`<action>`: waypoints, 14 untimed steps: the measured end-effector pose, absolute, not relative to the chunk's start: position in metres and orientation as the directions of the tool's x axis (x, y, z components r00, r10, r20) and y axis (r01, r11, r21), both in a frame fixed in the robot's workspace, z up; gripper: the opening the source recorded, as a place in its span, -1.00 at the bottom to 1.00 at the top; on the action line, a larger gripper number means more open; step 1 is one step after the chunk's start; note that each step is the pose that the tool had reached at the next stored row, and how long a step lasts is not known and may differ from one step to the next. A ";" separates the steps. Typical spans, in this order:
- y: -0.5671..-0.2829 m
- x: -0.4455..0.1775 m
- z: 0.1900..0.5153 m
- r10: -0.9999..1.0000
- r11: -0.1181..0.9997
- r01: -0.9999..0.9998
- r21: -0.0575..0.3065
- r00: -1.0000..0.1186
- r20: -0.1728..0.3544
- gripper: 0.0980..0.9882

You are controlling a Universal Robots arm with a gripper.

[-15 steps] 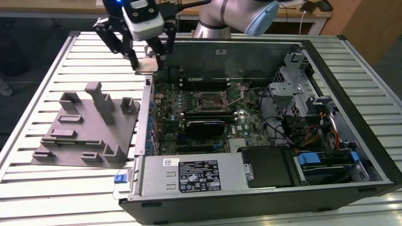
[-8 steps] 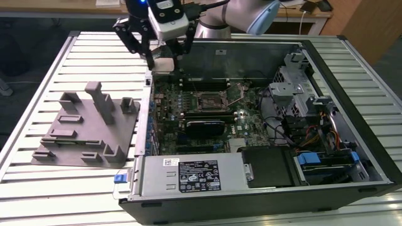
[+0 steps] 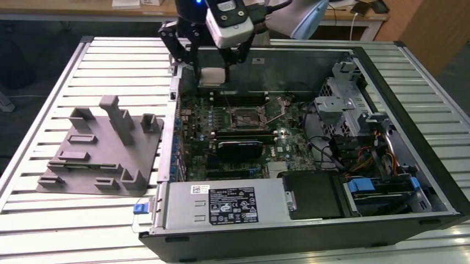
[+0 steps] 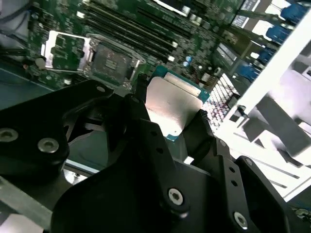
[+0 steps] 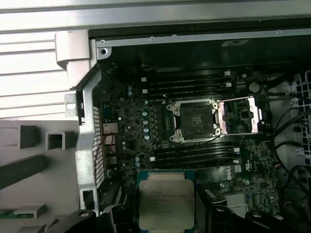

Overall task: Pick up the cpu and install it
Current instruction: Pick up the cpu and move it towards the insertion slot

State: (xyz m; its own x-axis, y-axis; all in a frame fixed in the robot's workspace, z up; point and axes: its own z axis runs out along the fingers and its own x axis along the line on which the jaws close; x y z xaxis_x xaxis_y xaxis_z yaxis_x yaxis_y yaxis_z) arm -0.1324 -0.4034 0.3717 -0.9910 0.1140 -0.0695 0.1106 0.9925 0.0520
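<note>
**cpu gripped in the pincer, above the open case**

the pincer [image 3: 212,82] is clenched on the cpu [image 3: 212,76]. its black fingers [image 4: 146,121] press on opposite edges, and the silver top faces back toward the wrist. in the exterior view the chip hangs between the fingertips, over the edge of the computer case [image 3: 411,181] and well above the motherboard [image 3: 220,118]. the socket [image 5: 197,121] lies below the pincer and further in over the board. its metal load plate [image 5: 238,114] is swung open on the side of the socket away from the case wall, and memory slots [image 5: 192,155] run between the pincer and the socket.

this looks like the carry toward the socket. done well, it means holding the chip flat and turning it until its edges sit square with the socket frame. the corner mark and notches are too small to read here, so orientation needs checking. it is probably best to bring the chip straight down with no sideways sliding, since the socket contacts likely bend easily. the fingers should also pass clear of the raised load plate and the case wall.
</note>
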 end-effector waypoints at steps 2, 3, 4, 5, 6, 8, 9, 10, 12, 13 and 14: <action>-0.403 -0.123 0.372 0.114 0.992 0.111 0.052 -0.991 -0.069 0.00; -0.403 -0.119 0.372 0.114 0.993 0.111 0.052 -0.991 -0.069 0.00; -0.403 -0.114 0.372 0.114 0.992 0.111 0.052 -0.991 -0.069 0.00; -0.403 -0.110 0.372 0.114 0.992 0.111 0.052 -0.991 -0.069 0.00; -0.403 -0.105 0.372 0.114 0.993 0.111 0.052 -0.991 -0.069 0.00; -0.403 -0.096 0.372 0.114 0.992 0.111 0.052 -0.991 -0.069 0.00; -0.403 -0.092 0.372 0.114 0.992 0.111 0.052 -0.991 -0.069 0.00; -0.403 -0.088 0.372 0.114 0.993 0.111 0.052 -0.991 -0.069 0.00; -0.403 -0.080 0.372 0.114 0.992 0.111 0.052 -0.991 -0.069 0.00; -0.403 -0.076 0.372 0.114 0.993 0.111 0.052 -0.991 -0.069 0.00; -0.403 -0.072 0.372 0.114 0.993 0.111 0.052 -0.991 -0.069 0.00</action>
State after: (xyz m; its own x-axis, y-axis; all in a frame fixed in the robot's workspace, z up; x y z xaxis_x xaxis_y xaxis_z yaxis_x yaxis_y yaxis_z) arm -0.0720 -0.4034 0.3717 -0.9911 0.1140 -0.0690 0.1106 0.9925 0.0520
